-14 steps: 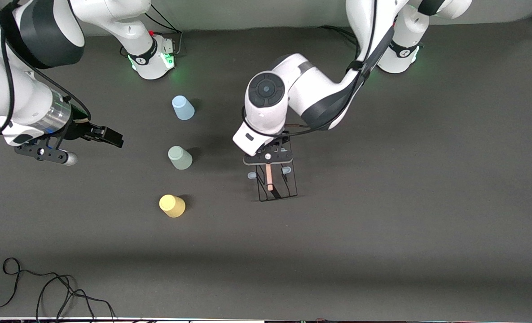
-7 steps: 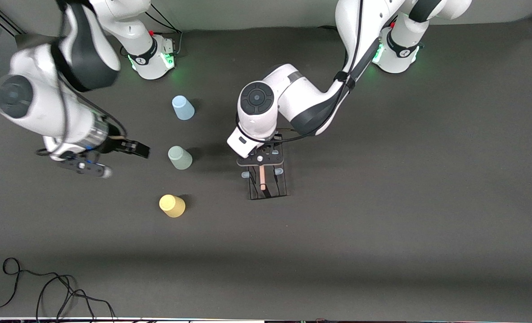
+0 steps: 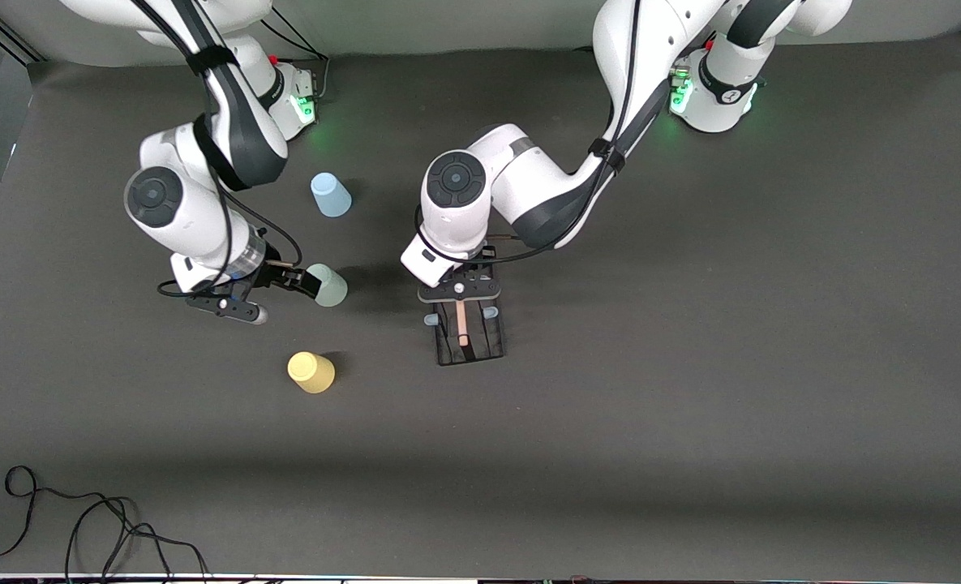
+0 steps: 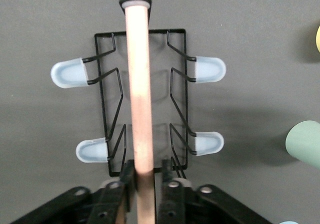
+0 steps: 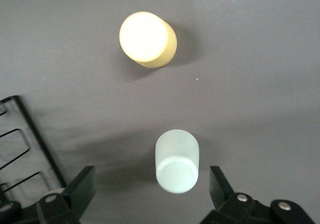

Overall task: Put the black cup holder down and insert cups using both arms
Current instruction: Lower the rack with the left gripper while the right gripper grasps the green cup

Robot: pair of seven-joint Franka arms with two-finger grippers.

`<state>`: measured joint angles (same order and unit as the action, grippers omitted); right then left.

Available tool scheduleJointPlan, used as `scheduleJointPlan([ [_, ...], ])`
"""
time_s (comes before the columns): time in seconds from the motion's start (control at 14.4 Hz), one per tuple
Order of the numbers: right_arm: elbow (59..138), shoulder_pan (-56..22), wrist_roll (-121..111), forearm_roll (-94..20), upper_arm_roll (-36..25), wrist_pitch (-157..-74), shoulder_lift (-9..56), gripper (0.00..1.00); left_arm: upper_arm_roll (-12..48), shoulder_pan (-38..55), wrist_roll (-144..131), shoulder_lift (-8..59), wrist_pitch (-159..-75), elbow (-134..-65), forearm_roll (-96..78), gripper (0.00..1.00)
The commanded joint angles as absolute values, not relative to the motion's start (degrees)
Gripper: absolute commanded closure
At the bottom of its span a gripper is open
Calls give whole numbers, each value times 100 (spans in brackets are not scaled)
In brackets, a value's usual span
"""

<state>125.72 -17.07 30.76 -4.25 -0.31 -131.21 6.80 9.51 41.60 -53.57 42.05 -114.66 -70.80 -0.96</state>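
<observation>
My left gripper (image 3: 457,298) is shut on the light wooden rod handle (image 4: 139,89) of the black cup holder (image 3: 469,337), gripping the rod's end (image 4: 145,176). The holder stands upright at the table's middle with its base low; I cannot tell if it touches the table. My right gripper (image 3: 305,280) is open and above the upside-down pale green cup (image 3: 331,286), not touching it (image 5: 176,160). The yellow cup (image 3: 311,371) is nearer the front camera, and also shows in the right wrist view (image 5: 147,38). The light blue cup (image 3: 330,195) is farther.
A loose black cable (image 3: 83,519) lies by the near edge at the right arm's end. The arm bases (image 3: 281,101) (image 3: 711,101) stand along the farthest edge. Open dark mat surrounds the holder toward the left arm's end.
My right arm swung in from the table's end and brought its open gripper above the pale green cup. My left gripper carried the holder a little toward the cups.
</observation>
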Motion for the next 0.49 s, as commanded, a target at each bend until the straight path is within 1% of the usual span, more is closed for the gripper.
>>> scheduleJointPlan([
  [0.0, 12867, -1758, 3164, -483, -62, -13587, 843, 0, 905, 4219, -5520, 4114, -11514, -7075, -45, 0],
  [0.14, 12876, -1758, 3164, -483, -62, -13588, 1010, 0, 879, 4166, -5440, 4008, -11435, -7014, -9, 0],
  [0.28, 12885, -1749, 3173, -492, -62, -13605, 1186, 0, 853, 4018, -5405, 3667, -11312, -7031, -9, 0],
  [0.42, 12954, -1749, 3173, -492, -62, -13771, 1309, 0, 870, 3632, -5336, 3289, -10778, -7022, -35, 0],
])
